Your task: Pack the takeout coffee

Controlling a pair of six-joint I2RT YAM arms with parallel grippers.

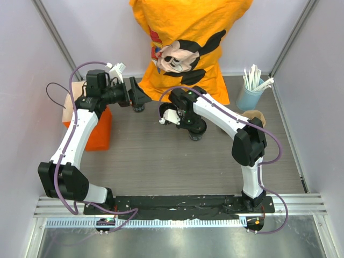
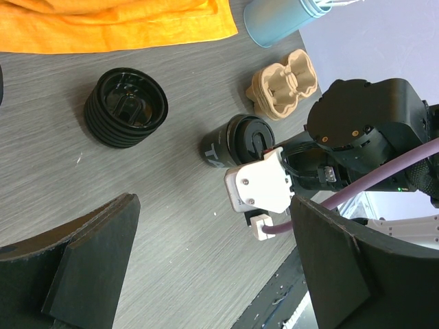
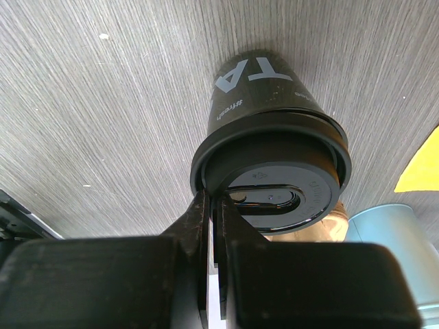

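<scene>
The takeout coffee (image 3: 264,130) is a small black cup with white letters on its side and a round black lid (image 3: 288,199). My right gripper (image 3: 218,200) is shut on the lid's rim, one finger inside it and one outside. From above, the cup (image 1: 196,133) shows just under that gripper (image 1: 193,128), mid-table. The left wrist view has the cup (image 2: 233,142) beside the right wrist. My left gripper (image 1: 141,97) hangs open and empty at the back left, well apart from the cup. The orange paper bag (image 1: 100,129) lies at the left, partly under my left arm.
A short stack of black lids (image 2: 127,110) sits near my left gripper. A cardboard cup carrier (image 2: 285,82) and a blue holder with white sticks (image 1: 251,92) stand at the back right. An orange cloth with a cartoon mouse hangs at the far edge.
</scene>
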